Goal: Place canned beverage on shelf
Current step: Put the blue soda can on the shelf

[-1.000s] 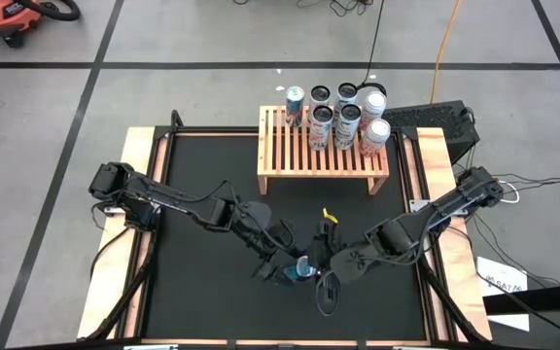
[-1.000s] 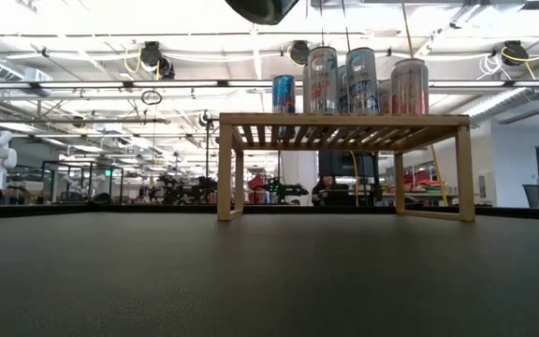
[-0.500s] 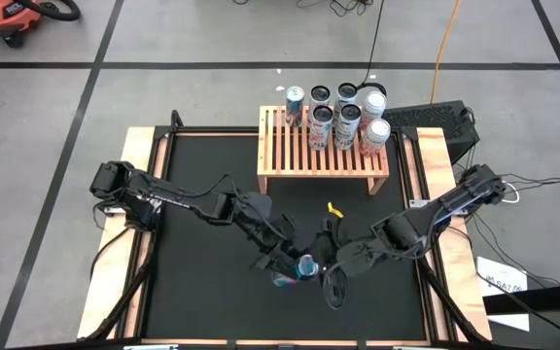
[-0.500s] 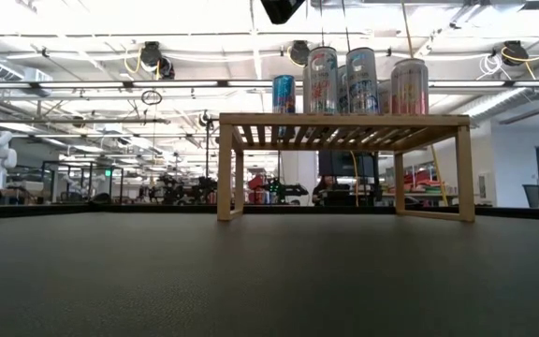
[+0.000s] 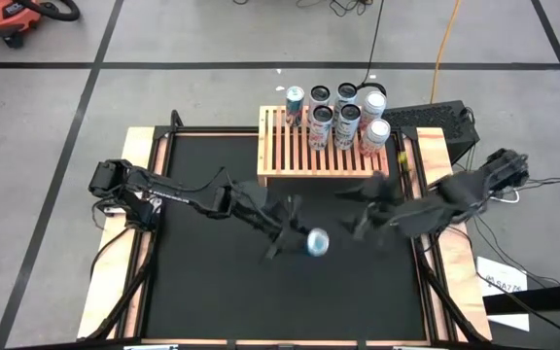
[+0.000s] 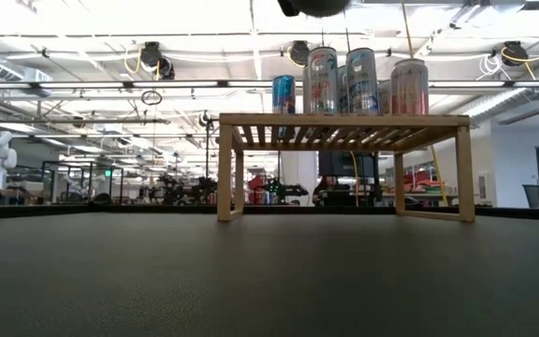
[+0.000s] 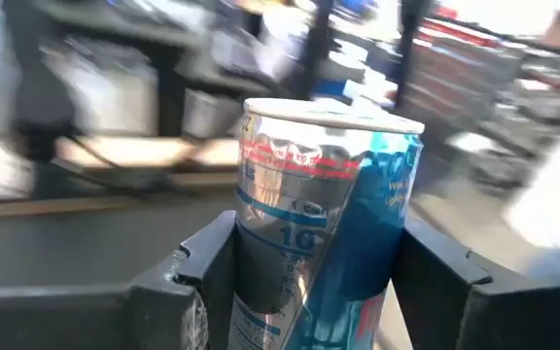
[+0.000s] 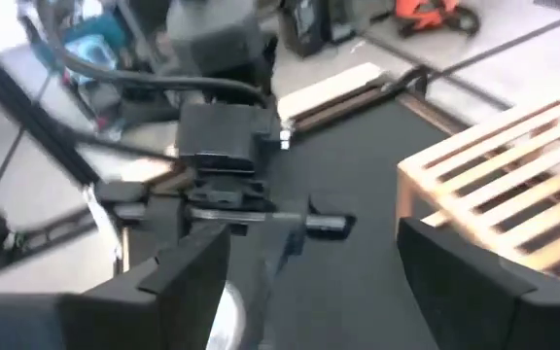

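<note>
A blue and silver can (image 7: 324, 214) sits between the fingers of my left gripper (image 7: 319, 292), which is shut on it. In the high view this gripper (image 5: 302, 239) and the can (image 5: 317, 242) are over the middle of the black mat, in front of the shelf (image 5: 322, 154). The light-wood slatted shelf (image 6: 344, 122) stands on its side legs at the far edge and bears several upright cans (image 5: 343, 117). My right gripper (image 5: 363, 216) is off to the right of the can, open, with nothing between its fingers (image 8: 192, 272). My left gripper pinches the can's side wall (image 7: 261, 282), below its middle, between its two fingers. The fingers (image 7: 202, 277) come about level from the table's left, one on each side of the can. The can stands nearly upright with its top up, lifted clear of the mat.
The black mat (image 5: 212, 292) has a wooden frame around it. A dark box (image 5: 436, 122) sits at the far right beside the shelf. The shelf's front slats (image 5: 299, 160) are bare. Cables run over the floor behind the table.
Both grippers stood at the can near the mat's front. My right gripper has come away from it and drawn back up toward the table's right edge. My left gripper has carried the can a little toward the shelf and to the right, turning it upright.
</note>
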You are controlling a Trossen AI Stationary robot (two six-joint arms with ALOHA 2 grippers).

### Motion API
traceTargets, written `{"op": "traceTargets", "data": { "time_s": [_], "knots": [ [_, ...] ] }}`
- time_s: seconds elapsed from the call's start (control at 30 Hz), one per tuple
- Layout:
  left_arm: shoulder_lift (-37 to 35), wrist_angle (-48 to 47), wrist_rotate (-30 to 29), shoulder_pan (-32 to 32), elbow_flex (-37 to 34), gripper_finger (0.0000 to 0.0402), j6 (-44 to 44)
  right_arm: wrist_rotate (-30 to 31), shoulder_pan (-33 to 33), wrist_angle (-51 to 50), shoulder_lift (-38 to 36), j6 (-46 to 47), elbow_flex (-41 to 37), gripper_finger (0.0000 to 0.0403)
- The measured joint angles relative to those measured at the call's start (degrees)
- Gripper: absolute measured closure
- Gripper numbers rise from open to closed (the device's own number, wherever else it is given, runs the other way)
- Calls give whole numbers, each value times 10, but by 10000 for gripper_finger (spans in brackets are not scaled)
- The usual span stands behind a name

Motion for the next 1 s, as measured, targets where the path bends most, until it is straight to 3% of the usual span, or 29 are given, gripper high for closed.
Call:
{"op": "traceTargets", "data": {
  "time_s": [0.17, 0.37, 0.7, 0.8, 1.0],
  "knots": [
    [-32, 3, -94, 44, 0, 197, 64, 24, 4, -31, -63, 8, 0, 127],
    [-67, 29, -155, 143, 0, 198, 82, 69, 4, -57, -80, -20, 0, 132],
    [-42, 59, -151, 295, -1, 198, 96, 123, -1, -52, -116, -103, 0, 143],
    [-37, 67, -117, 322, -4, 198, 95, 128, -1, -51, -138, -114, 0, 145],
    [-37, 179, -96, 361, -84, 198, 71, 173, -1, -51, -175, -110, 0, 145]
  ]
}}
